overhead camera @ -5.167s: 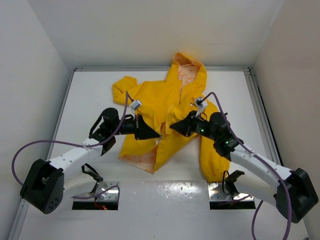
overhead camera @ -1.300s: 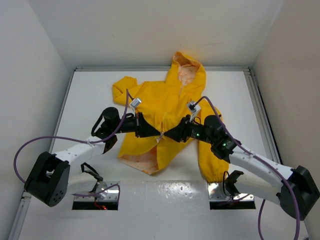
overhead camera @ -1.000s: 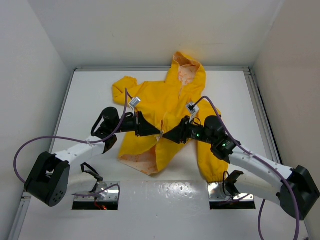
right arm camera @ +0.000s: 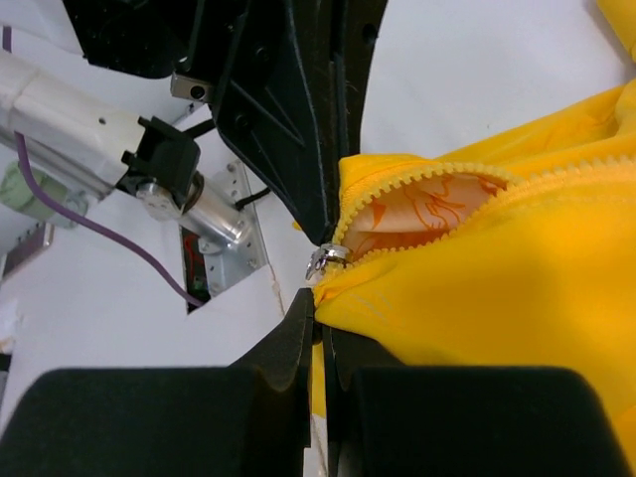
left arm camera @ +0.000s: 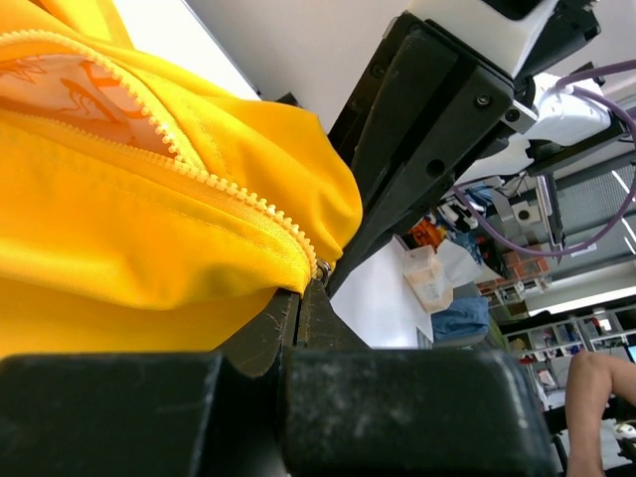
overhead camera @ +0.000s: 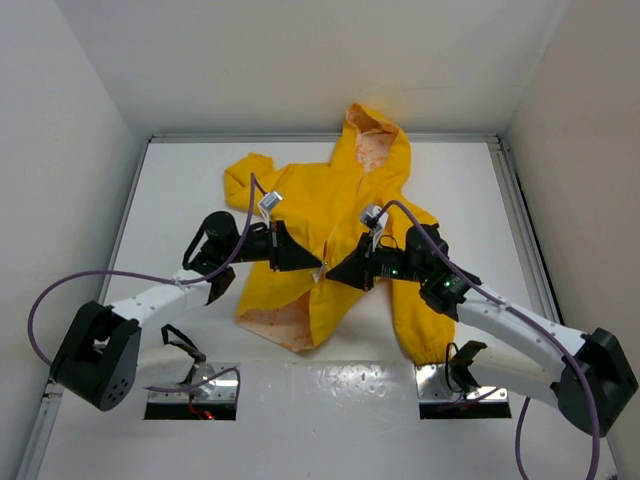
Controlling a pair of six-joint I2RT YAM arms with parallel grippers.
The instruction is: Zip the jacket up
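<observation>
The yellow jacket (overhead camera: 340,200) lies on the white table, hood at the far side, its front open and showing orange-printed lining (right arm camera: 417,214). My left gripper (overhead camera: 316,267) is shut on the lower end of one front edge, next to the zipper teeth (left arm camera: 229,184); its tips (left arm camera: 302,290) pinch the yellow fabric. My right gripper (overhead camera: 331,277) is shut on the other front edge (right arm camera: 320,310), just below the silver zipper slider (right arm camera: 326,258). The two grippers meet tip to tip at the zipper's lower end. The jacket's lower hem hangs lifted between them.
White walls close the table on the left, far and right sides. A metal rail (overhead camera: 522,210) runs along the right edge. Two base cut-outs (overhead camera: 190,392) (overhead camera: 465,385) with cables sit at the near edge. Purple cables loop from both arms.
My right gripper has moved left with its jacket edge until its tips meet the left gripper's. The left gripper has held nearly still, shifting slightly away from me.
</observation>
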